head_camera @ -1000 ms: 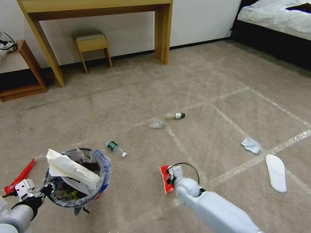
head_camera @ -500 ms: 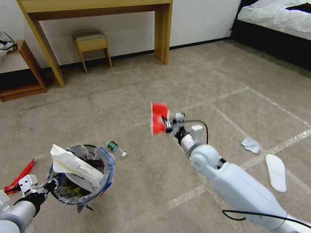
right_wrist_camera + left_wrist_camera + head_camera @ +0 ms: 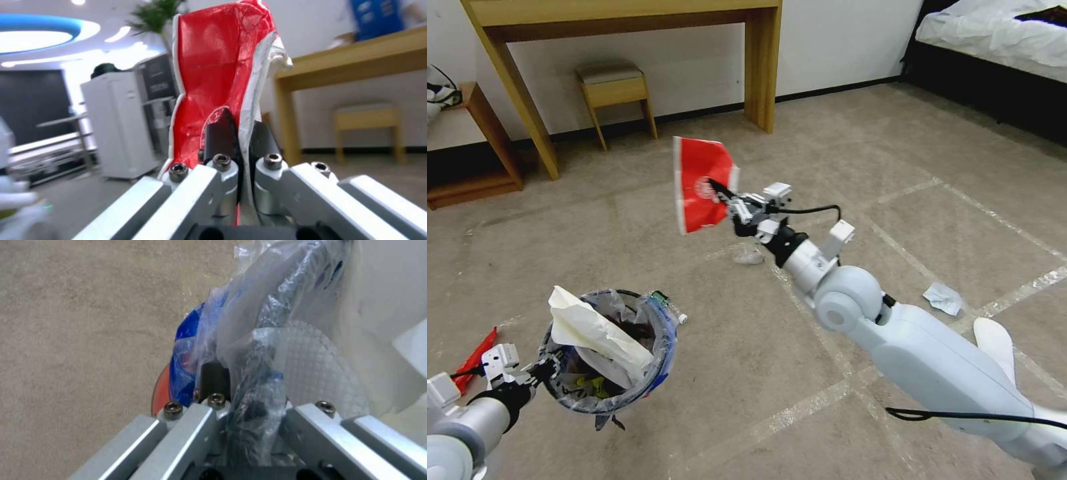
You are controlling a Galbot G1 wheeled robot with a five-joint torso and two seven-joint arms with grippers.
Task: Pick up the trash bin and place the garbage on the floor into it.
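Note:
My left gripper (image 3: 540,368) is shut on the rim of the trash bin (image 3: 657,373), a red bucket with a clear blue-printed liner, held off the carpet at lower left; crumpled white paper (image 3: 597,333) sticks out of it. The left wrist view has the fingers clamping the bagged rim (image 3: 249,386). My right gripper (image 3: 720,193) is shut on a red wrapper (image 3: 699,181), raised high over the mid-floor, up and right of the bin. In the right wrist view the wrapper (image 3: 218,73) stands between the black fingertips (image 3: 220,133). Other garbage on the floor: a green-labelled bottle (image 3: 667,303), a clear crumpled piece (image 3: 748,254), a tissue (image 3: 942,297), a red strip (image 3: 475,361).
A white insole (image 3: 994,340) lies on the carpet at right. A wooden desk (image 3: 627,17), a stool (image 3: 614,87) and a low shelf (image 3: 474,140) line the far wall. A bed (image 3: 994,40) stands at upper right. Tape lines cross the carpet.
The right arm has lifted the red wrapper from the carpet to high in the air and toward the left. The left gripper has moved the bin slightly right and forward.

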